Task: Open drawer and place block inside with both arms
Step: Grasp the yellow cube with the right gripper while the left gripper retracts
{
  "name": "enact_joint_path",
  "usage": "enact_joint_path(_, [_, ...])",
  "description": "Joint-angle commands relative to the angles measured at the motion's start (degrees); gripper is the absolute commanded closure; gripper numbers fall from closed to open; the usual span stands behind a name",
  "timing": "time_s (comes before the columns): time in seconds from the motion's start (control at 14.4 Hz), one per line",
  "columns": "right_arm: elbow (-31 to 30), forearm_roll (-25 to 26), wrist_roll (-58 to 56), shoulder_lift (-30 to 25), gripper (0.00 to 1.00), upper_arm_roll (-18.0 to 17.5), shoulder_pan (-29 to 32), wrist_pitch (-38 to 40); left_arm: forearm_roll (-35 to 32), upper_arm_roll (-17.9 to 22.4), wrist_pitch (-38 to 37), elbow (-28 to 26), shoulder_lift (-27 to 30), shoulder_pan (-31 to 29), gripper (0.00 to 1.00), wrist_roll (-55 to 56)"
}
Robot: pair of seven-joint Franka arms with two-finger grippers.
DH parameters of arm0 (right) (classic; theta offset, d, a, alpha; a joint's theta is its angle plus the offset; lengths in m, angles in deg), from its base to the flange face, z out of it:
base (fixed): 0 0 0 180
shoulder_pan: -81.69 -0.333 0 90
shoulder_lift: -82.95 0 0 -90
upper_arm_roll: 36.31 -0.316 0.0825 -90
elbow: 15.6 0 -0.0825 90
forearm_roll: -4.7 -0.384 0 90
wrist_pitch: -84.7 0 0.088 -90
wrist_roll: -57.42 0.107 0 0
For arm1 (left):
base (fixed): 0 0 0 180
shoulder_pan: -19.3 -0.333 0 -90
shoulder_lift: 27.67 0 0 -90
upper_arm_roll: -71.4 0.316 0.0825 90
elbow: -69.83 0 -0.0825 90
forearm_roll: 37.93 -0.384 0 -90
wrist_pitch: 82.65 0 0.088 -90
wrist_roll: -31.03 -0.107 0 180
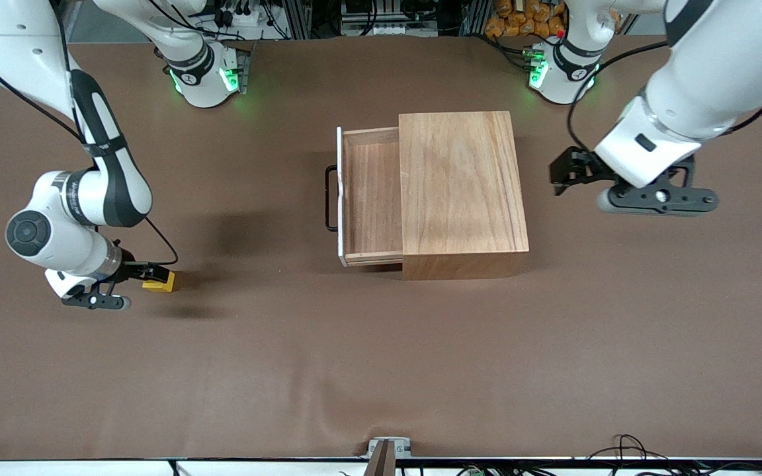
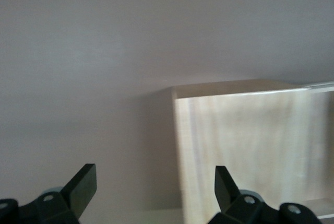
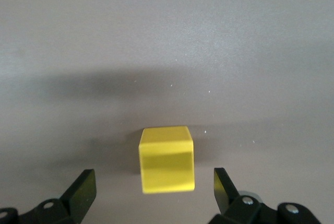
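Note:
The wooden cabinet (image 1: 462, 192) stands mid-table with its drawer (image 1: 372, 198) pulled out toward the right arm's end, showing its black wire handle (image 1: 330, 198). The drawer is empty. The yellow block (image 1: 159, 283) rests on the table near the right arm's end. My right gripper (image 1: 145, 272) is low at the block and open. In the right wrist view the block (image 3: 167, 158) sits just ahead of the gripper (image 3: 154, 182), between the lines of its two fingers, untouched. My left gripper (image 1: 563, 173) is open and empty over the table beside the cabinet's closed end. The left wrist view shows that gripper (image 2: 155, 177) facing the cabinet (image 2: 250, 145).
The brown table (image 1: 381, 370) stretches wide between the block and the drawer. The arm bases (image 1: 206, 76) with green lights stand along the table's edge farthest from the front camera. A small bracket (image 1: 387, 449) sits at the edge nearest that camera.

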Motion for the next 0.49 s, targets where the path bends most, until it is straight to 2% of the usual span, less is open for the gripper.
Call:
enact_joint_path(0.0, [0.2, 0.9, -0.3, 2.4, 0.00, -0.9, 2.8, -0.9, -2.6, -0.5, -2.3, -1.4, 4.8, -3.5, 0.00, -7.2])
enact_joint_path(0.14, [0.2, 0.6, -0.2, 3.6, 0.00, -0.9, 2.8, -1.8, -2.3, -0.2, -4.2, -1.4, 6.1, -4.3, 0.00, -8.1])
enact_joint_path(0.35, [0.2, -0.2, -0.1, 5.7, 0.00, -1.1, 2.8, -2.6, 3.5, 0.1, -5.3, -2.1, 7.8, -12.0, 0.00, -9.8])
enact_joint_path(0.42, [0.1, -0.9, -0.1, 5.8, 0.09, -1.1, 2.6, -2.5, 4.7, 0.1, -6.8, -3.0, 8.5, -13.8, 0.00, -8.9])
